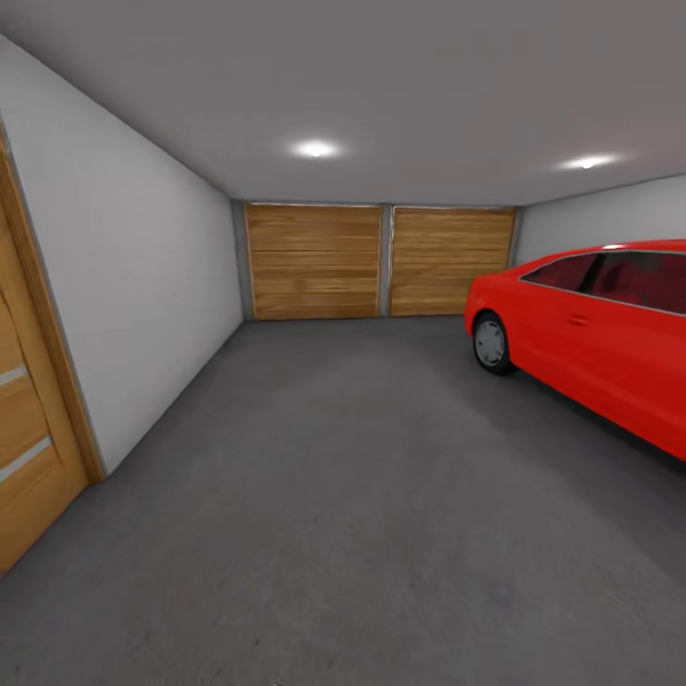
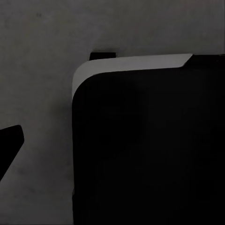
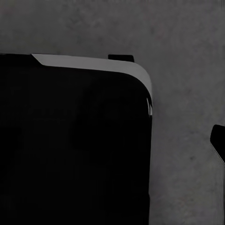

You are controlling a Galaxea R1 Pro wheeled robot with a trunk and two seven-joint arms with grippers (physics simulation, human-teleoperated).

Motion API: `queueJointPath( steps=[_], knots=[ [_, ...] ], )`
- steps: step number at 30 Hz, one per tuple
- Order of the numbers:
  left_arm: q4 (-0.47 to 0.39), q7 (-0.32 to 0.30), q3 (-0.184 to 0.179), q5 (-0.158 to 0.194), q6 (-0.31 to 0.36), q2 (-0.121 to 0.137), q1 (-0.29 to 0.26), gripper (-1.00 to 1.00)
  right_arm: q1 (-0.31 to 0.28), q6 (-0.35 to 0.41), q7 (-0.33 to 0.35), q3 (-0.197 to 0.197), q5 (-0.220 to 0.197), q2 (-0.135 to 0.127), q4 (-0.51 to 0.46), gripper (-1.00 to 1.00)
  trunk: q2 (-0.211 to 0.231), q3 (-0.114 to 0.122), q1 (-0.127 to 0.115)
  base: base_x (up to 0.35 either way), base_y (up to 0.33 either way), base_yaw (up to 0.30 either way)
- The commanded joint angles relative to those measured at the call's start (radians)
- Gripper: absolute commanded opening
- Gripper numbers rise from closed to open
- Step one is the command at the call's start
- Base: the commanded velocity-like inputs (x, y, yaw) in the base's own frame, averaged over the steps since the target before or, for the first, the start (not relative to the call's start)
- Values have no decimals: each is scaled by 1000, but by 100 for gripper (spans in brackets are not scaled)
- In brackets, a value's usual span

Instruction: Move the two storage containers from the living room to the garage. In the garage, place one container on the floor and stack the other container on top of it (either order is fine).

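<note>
I am in the garage, looking across its dark grey concrete floor (image 1: 362, 495) between plain grey walls (image 1: 143, 286). The two storage containers and the living room are out of view. In the left wrist view a dark fingertip (image 2: 9, 145) juts in over the floor (image 2: 42, 70), beside my black base (image 2: 150, 150). In the right wrist view another dark fingertip (image 3: 219, 143) shows at the edge, next to the same black base (image 3: 70, 140). Nothing is visible at either fingertip, and how the jaws stand does not show.
A red car (image 1: 610, 333) is parked along the right side. Two wooden garage doors (image 1: 314, 259) (image 1: 450, 260) close the far wall. A wooden door (image 1: 24, 457) stands at the near left. Open floor runs between the left wall and the car.
</note>
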Motion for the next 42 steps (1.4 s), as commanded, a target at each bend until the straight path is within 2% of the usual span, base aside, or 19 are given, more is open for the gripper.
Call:
queueJointPath(
  steps=[1,2,5,14,18,21,24,26,42],
  knots=[
    [-1,0,2,0,-2,-9,0,100,0,-4,0,0,2,0,1,100,0,-1,0,0,0,300],
    [1,0,0,1,-7,-48,0,100,0,-3,0,1,2,0,1,100,0,-1,0,0,0,300],
    [1,0,1,2,-10,-55,0,100,0,-3,0,1,3,0,1,100,0,-1,0,0,0,300],
    [3,-2,5,2,-20,-58,0,100,0,-4,0,1,2,-1,3,100,0,-1,0,0,0,300],
    [3,-1,21,17,-20,-55,0,100,0,-3,0,0,2,-1,3,100,0,-1,0,0,0,300],
    [3,-1,84,94,-18,-49,0,100,0,-3,-1,0,2,-1,3,100,0,-1,0,0,0,300],
    [3,-1,104,130,-19,-48,0,100,0,-4,0,0,2,-2,3,100,0,-1,0,0,0,300],
    [3,0,110,140,-19,-48,0,100,0,-5,0,0,2,-1,3,100,0,-1,0,0,0,300],
    [3,4,116,149,-21,-49,0,100,0,-5,0,0,2,1,3,100,0,-1,0,0,0,300]
  ],
)
